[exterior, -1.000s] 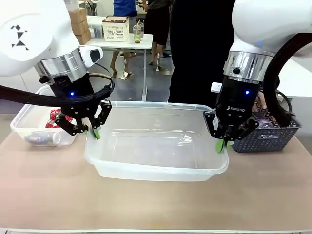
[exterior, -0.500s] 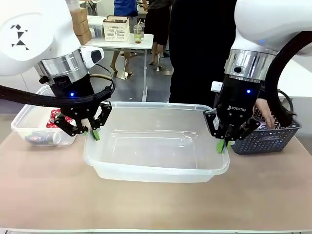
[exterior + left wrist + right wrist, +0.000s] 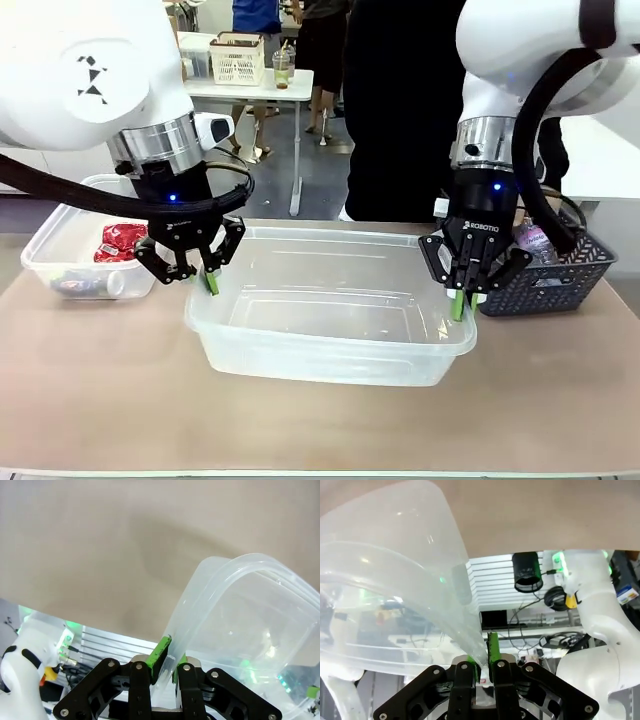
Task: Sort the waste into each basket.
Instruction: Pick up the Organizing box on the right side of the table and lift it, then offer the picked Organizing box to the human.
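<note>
At my far left, the left tub sits on the table with the red wrapper and a crushed bottle inside it. Just beside it, my left gripper pinches the near left rim of the middle tub, pads tight on the clear plastic. My right gripper is clamped the same way on that tub's right rim, with the dark blue basket close behind it.

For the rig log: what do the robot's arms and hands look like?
Both arms, left arm and right arm, are glossy white with silver wrist rings and black cables. Left hand and right hand are black, green-padded, each with a blue light.
</note>
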`<state>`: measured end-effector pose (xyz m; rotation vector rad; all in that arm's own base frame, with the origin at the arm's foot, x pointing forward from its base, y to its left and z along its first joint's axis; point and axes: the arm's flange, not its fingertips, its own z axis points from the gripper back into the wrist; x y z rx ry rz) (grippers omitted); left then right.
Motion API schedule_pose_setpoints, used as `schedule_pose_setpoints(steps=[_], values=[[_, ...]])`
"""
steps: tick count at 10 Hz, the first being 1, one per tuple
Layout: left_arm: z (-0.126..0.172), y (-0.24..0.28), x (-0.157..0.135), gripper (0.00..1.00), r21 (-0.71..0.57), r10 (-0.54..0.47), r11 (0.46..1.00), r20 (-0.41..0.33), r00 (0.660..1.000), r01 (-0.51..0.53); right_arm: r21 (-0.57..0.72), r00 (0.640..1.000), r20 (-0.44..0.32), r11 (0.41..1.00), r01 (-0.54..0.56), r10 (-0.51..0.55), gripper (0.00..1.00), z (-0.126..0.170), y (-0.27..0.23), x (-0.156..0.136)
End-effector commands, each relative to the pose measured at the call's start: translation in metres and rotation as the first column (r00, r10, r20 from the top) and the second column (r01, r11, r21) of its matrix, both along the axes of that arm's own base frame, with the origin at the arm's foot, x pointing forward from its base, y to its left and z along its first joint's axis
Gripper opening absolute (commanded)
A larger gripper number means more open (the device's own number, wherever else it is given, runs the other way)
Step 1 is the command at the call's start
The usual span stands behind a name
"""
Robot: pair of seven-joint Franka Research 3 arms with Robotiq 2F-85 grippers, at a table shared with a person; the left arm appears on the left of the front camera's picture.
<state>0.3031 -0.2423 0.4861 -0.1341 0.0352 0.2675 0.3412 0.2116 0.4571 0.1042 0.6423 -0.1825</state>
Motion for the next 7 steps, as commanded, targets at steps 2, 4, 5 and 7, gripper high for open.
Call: schedule_pose_setpoints(steps=[2, 4, 5, 7], values=[[0.004, -0.003, 0.015, 0.07, -0.018, 0.039, 0.999, -0.014, 0.999, -0.039, 0.061, 0.996, -0.025, 0.994, 0.085, -0.084, 0.09, -0.004, 0.0, 0.012], [-0.005, -0.001, 0.005, 0.07, 0.002, 0.0, 1.0, -0.017, 1.0, 0.0, 0.008, 1.0, -0.023, 1.0, 0.014, -0.014, 0.09, -0.007, -0.003, 0.007], [-0.005, -0.001, 0.005, 0.07, 0.002, 0.0, 1.0, -0.017, 1.0, 0.0, 0.008, 1.0, -0.023, 1.0, 0.014, -0.014, 0.09, -0.007, -0.003, 0.007], [-0.005, -0.001, 0.005, 0.07, 0.002, 0.0, 1.0, -0.017, 1.0, 0.0, 0.008, 1.0, -0.023, 1.0, 0.014, -0.014, 0.09, -0.007, -0.003, 0.007]])
